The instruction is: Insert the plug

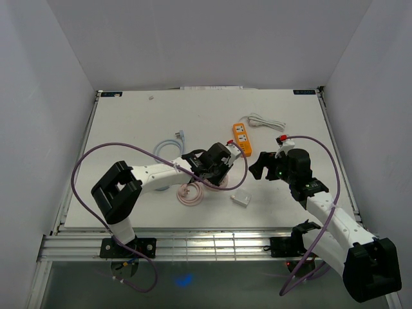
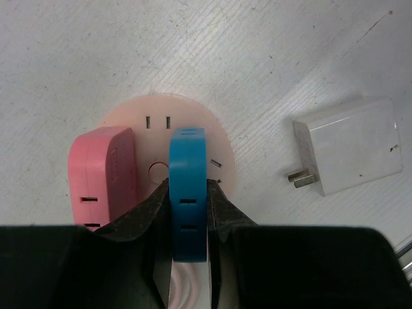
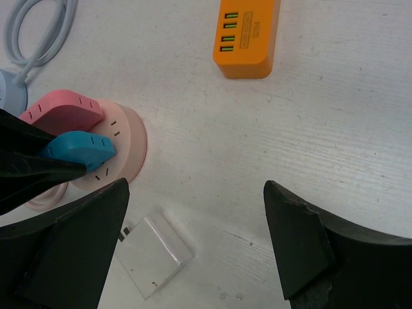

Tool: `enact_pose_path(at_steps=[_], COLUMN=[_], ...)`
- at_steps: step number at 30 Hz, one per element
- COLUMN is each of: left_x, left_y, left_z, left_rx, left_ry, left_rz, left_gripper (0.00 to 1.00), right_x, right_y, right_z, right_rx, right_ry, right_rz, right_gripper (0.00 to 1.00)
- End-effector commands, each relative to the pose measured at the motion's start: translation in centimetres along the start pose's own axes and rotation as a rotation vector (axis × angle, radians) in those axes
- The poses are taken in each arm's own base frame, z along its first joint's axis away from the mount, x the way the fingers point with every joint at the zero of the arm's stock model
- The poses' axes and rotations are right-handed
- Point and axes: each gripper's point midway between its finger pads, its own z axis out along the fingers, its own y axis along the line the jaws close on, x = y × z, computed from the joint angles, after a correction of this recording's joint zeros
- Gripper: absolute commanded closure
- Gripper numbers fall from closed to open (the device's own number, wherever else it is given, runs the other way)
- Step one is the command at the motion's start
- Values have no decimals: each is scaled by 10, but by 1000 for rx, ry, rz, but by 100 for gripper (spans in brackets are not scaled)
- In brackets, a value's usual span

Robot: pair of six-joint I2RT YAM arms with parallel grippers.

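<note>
My left tool (image 2: pixel 188 196) is clamped on the blue plug (image 2: pixel 187 161), which stands on the round pink socket (image 2: pixel 161 109) near the table's middle. Right tool (image 3: pixel 196 193) gapes wide, empty.

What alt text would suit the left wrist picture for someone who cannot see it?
The left gripper clamps a blue plug upright over a round pink socket hub, where a pink plug sits beside it. A white charger lies apart on the table, at the picture's right.
</note>
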Motion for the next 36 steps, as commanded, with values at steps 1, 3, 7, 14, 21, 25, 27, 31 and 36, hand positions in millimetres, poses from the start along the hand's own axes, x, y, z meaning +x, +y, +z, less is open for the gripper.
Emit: enact_pose_path(at_steps=[1, 3, 7, 14, 21, 25, 27, 31, 36], left_x=[62, 64, 62, 29, -20, -38, -48, -57, -63], left_y=[-5, -5, -7, -3, 0, 1, 2, 3, 5], left_z=[8, 9, 8, -5, -26, -37, -43, -56, -78], left_rx=[3, 2, 17, 29, 43, 32, 25, 20, 14], left_ry=[203, 210, 198, 121, 27, 2, -17, -27, -57], left_rz=[11, 8, 0, -34, -54, -45, -41, -43, -52], left_gripper=[100, 100, 100, 93, 45, 31, 29, 26, 22], right_x=[-2, -2, -1, -2, -7, -9, -8, -2, 4], right_y=[-1, -1, -1, -1, 0, 0, 3, 6, 11], right_z=[1, 1, 1, 1, -2, -3, -3, -3, -2], right_rx=[-8, -8, -9, -13, -17, -20, -33, -55, -98], right_ry=[-7, -6, -6, -5, -17, -19, -15, 9, 38], right_rz=[-8, -8, -8, -6, -9, -8, -9, -1, -18], right_gripper=[10, 10, 10, 9, 9, 9, 9, 9, 9])
